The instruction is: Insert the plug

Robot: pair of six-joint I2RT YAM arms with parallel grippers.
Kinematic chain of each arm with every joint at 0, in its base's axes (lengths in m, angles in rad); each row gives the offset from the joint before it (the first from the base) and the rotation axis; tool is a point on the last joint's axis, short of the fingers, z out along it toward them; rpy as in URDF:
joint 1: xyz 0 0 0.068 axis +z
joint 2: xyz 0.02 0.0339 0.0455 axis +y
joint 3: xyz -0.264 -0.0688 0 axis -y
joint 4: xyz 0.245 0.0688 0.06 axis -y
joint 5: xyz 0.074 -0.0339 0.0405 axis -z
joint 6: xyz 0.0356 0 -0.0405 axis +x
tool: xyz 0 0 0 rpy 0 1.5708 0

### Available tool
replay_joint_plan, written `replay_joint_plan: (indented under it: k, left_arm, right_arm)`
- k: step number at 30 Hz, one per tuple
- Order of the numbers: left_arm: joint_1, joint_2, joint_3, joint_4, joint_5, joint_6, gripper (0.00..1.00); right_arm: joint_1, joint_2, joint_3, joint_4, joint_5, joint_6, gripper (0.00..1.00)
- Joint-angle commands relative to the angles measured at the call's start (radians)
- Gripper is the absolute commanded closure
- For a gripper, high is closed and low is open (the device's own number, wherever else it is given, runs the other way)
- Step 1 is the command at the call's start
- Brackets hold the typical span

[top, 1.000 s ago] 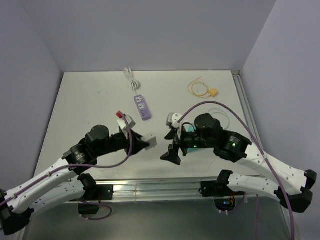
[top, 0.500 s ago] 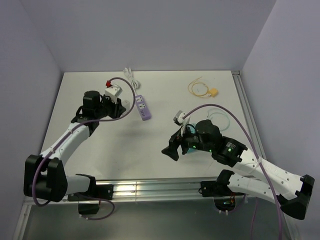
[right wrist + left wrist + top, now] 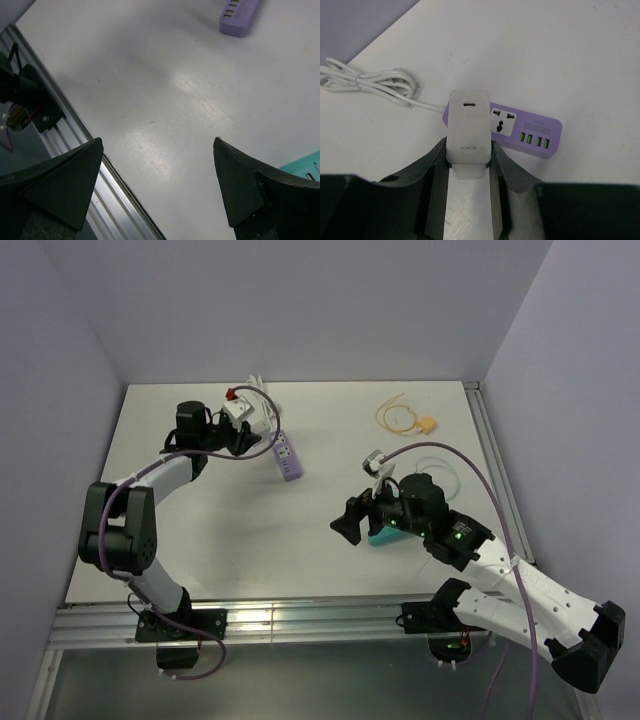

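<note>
My left gripper [image 3: 258, 432] is shut on a white charger block marked HONOR [image 3: 468, 125], held between the jaws [image 3: 468, 150] just above the left end of the purple power strip [image 3: 530, 131]. The block covers that end; whether it touches the strip cannot be told. The strip lies at the far middle of the table [image 3: 285, 453]. The small yellow-tan plug [image 3: 427, 424] on its looped yellow cable [image 3: 395, 415] lies at the far right, untouched. My right gripper [image 3: 348, 525] is open and empty over bare table [image 3: 157, 150].
The strip's white cord [image 3: 262, 395] is coiled behind it and shows in the left wrist view [image 3: 365, 82]. A teal object [image 3: 385, 537] lies under the right arm. A thin clear cable loop [image 3: 440, 465] lies to its right. The metal rail [image 3: 115, 190] marks the near edge.
My left arm has swung from the table's near middle to the far left, carrying the white block up to the purple strip. My right gripper has shifted slightly right and stayed open.
</note>
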Motion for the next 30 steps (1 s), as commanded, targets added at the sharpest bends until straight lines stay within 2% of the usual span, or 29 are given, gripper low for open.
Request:
replay_joint_plan:
  k: [1,6,11,18,20,30]
  left_arm:
    - [-0.004,0.049,0.097,0.114,0.092,0.055,1.0]
    - [-0.013,0.178,0.224,0.045,0.127,0.129,1.0]
    - [-0.019,0.245,0.279,0.089,0.152,0.114,1.0]
    - [-0.034,0.304,0.324,0.02,0.19,0.153,1.0]
    - [-0.039,0.304,0.302,0.05,0.199,0.14,1.0]
    - [-0.04,0.344,0.327,0.004,0.21,0.152,1.0]
  right_arm:
    - [-0.062,0.006,-0.016,0.053,-0.012,0.042,0.02]
    - [-0.107,0.026,-0.02,0.058,-0.033,0.043,0.02]
    - [-0.125,0.053,-0.021,0.065,-0.042,0.043,0.02]
    - [-0.151,0.057,-0.023,0.075,-0.05,0.049,0.02]
    - [-0.159,0.054,-0.023,0.073,-0.05,0.049,0.02]
    - [-0.173,0.047,-0.035,0.068,-0.065,0.046,0.03]
